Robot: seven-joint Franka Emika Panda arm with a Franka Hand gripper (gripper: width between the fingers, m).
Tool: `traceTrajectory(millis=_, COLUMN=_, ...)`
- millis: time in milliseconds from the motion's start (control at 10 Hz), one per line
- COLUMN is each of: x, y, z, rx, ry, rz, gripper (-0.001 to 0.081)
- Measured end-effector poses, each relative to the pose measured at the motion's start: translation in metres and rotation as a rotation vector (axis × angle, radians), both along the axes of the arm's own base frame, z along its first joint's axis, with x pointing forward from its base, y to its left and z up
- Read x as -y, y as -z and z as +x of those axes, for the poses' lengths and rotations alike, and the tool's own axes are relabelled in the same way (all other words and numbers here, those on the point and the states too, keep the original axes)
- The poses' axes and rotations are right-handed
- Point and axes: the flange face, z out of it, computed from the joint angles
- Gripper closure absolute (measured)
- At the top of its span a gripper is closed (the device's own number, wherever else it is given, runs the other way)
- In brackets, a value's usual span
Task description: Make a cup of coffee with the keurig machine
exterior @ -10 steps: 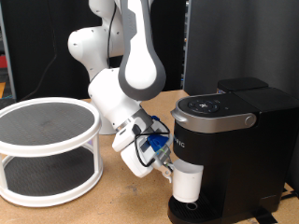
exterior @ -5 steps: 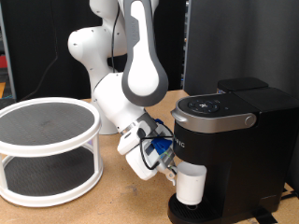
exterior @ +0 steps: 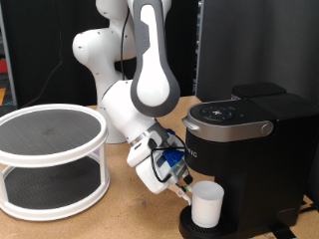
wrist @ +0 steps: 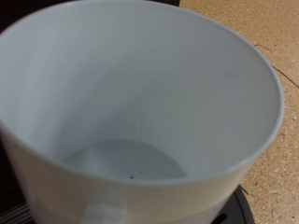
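Note:
The cup (exterior: 208,204), a small white mug, stands upright on the round drip tray (exterior: 188,228) under the spout of the black keurig machine (exterior: 249,139). My gripper (exterior: 187,188) reaches in from the exterior view's left and is shut on the cup's left side. The fingers themselves are mostly hidden behind the hand and its black cable. In the wrist view the cup (wrist: 140,103) fills the picture. Its inside is empty and dry, and its handle (wrist: 101,215) shows at the edge. The machine's lid is down.
A white two-tier round rack (exterior: 50,159) with dark mesh shelves stands at the exterior view's left on the wooden table (exterior: 120,219). The white arm base (exterior: 100,50) rises behind it. Dark panels stand behind the machine.
The gripper has carried the cup down and to the exterior view's right, from hanging beside the machine's front to sitting on the drip tray under the spout.

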Motion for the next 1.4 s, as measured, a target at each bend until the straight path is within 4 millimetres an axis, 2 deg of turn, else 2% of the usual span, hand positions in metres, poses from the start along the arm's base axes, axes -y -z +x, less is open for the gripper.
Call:
traceTrajectory(millis=100, x=0.001, y=0.0, z=-0.002, rx=0.001, ry=0.0, rz=-0.002, gripper=0.0274)
traceTrajectory(millis=200, x=0.004, y=0.0, z=-0.005, rx=-0.007, ry=-0.005, rz=-0.003, gripper=0.0274)
traceTrajectory(millis=300, x=0.01, y=-0.003, z=-0.009, rx=-0.015, ry=-0.012, rz=0.002, gripper=0.0066)
traceTrajectory(millis=400, x=0.018, y=-0.009, z=-0.015, rx=-0.021, ry=-0.014, rz=0.014, gripper=0.0066)
traceTrajectory(millis=500, x=0.026, y=-0.017, z=-0.02, rx=-0.032, ry=-0.018, rz=0.029, gripper=0.0009)
traceTrajectory(millis=900, x=0.061, y=-0.046, z=-0.04, rx=-0.071, ry=-0.107, rz=0.023, gripper=-0.0001)
traceTrajectory(millis=1000, x=0.065, y=-0.053, z=-0.048, rx=-0.06, ry=-0.13, rz=0.017, gripper=-0.0002)
traceTrajectory(millis=1200, x=0.065, y=-0.051, z=-0.048, rx=-0.065, ry=-0.126, rz=0.024, gripper=-0.0002)
traceTrajectory(millis=1400, x=0.07, y=-0.059, z=-0.047, rx=-0.043, ry=-0.112, rz=0.076, gripper=-0.0002)
